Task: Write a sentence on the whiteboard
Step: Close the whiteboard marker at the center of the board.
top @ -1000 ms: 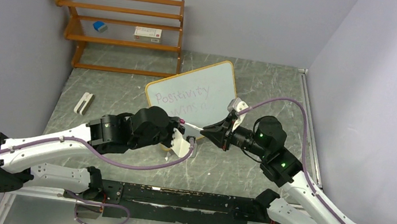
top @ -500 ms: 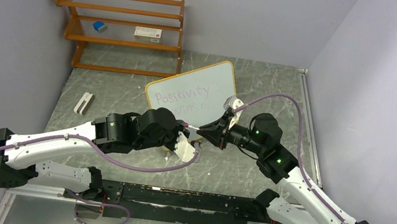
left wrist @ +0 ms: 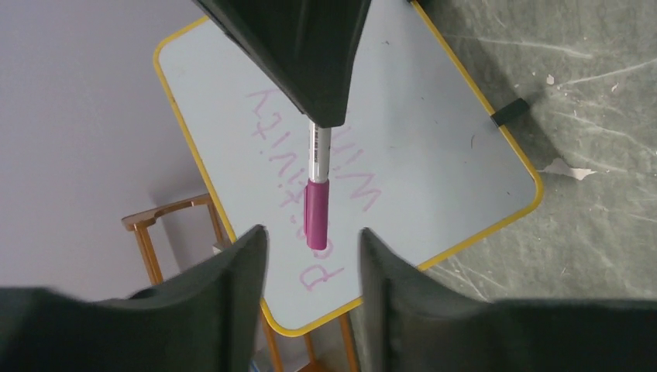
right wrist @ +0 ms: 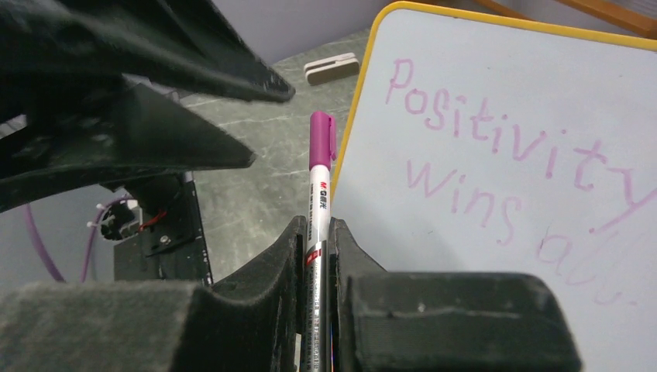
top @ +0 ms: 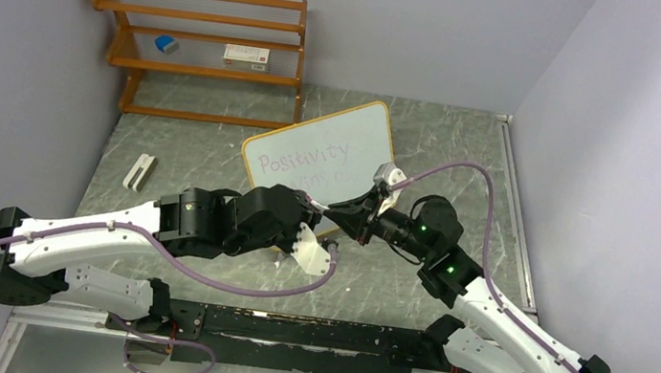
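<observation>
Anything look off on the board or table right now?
Yes: right of "wins" on the whiteboard sits a faint, broken "all", much paler than the rest of the sentence. The whiteboard also stands skewed to the table edges.

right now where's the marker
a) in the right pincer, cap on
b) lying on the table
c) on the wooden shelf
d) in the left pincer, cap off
A: the right pincer is shut on the white barrel of the marker. Its purple cap is on and points toward the left pincer, which is open and not gripping it.
</observation>
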You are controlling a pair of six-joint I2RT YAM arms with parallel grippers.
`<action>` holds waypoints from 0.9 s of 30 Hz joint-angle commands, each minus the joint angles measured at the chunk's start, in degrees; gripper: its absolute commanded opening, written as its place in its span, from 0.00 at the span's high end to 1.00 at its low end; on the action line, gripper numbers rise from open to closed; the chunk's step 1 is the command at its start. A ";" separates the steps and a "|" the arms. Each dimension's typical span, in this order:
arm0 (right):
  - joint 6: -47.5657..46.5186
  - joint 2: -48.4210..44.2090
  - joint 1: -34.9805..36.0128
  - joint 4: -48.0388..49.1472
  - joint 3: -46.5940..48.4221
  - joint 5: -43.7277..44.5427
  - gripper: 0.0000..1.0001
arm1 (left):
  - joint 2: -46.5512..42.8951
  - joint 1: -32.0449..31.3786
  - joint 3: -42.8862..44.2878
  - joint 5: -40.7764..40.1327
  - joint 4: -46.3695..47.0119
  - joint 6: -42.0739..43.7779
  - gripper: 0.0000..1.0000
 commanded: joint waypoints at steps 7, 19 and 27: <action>-2.81 0.13 -0.17 18.65 -5.50 7.69 1.00 | -2.42 -0.60 4.20 -6.84 9.59 -8.79 0.13; -3.29 2.47 -0.09 40.04 -13.53 17.48 1.00 | 3.78 2.01 8.76 -25.86 17.20 -60.20 0.00; 0.49 4.38 -0.03 47.09 -15.87 19.33 1.00 | -1.31 11.34 -0.70 -17.24 30.67 -85.27 0.00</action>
